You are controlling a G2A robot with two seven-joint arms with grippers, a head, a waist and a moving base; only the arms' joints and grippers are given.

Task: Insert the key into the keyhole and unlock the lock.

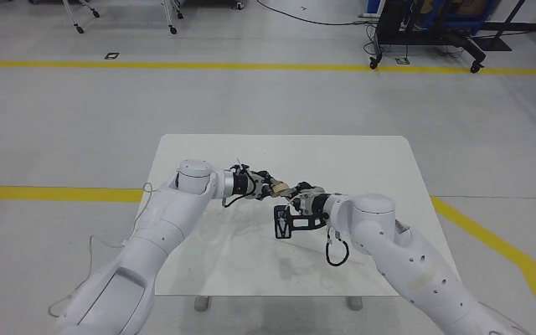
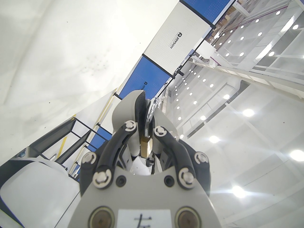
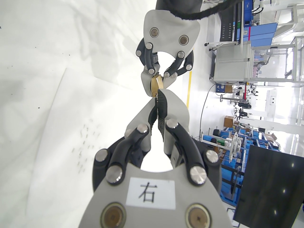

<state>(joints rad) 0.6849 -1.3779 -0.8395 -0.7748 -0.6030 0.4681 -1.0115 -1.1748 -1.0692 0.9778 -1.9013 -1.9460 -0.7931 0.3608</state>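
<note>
Over table point(image 1: 218, 159): lock point(image 3: 156, 85), key point(image 3: 155, 95) apparently within.

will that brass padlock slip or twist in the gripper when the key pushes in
Likely rigid and heavy for its size: the padlock looks like solid brass. Its smooth faces might slip or twist, though the left gripper clamps both sides. The shackle may swing once unlocked.
</note>
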